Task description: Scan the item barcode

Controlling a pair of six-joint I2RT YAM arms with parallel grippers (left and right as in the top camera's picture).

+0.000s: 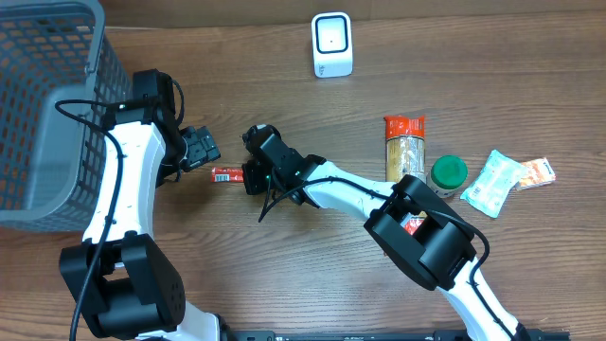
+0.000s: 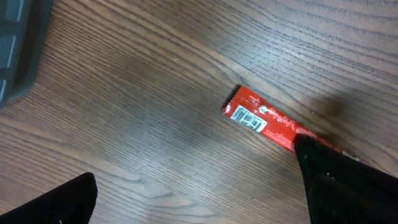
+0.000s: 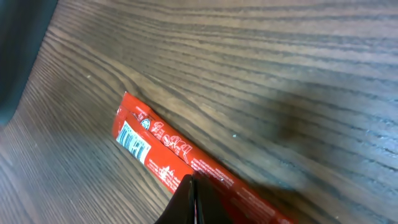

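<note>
My right gripper (image 3: 191, 198) was clenched shut, tips pressing the red snack bar (image 3: 163, 151). My left gripper (image 1: 210, 152) hung released near its barcode (image 2: 247, 117).

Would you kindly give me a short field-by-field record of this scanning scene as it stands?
item: red snack bar, flat on the table
barcode: barcode facing up, at the bar's end nearer the basket
left gripper: left gripper open, above the table near the barcode end
right gripper: right gripper shut, tips on the bar; grip unclear
scanner: white scanner, at the far edge, apart from the bar
basket: grey basket, on the left
other goods: green-lidded jar and packets, on the right
</note>
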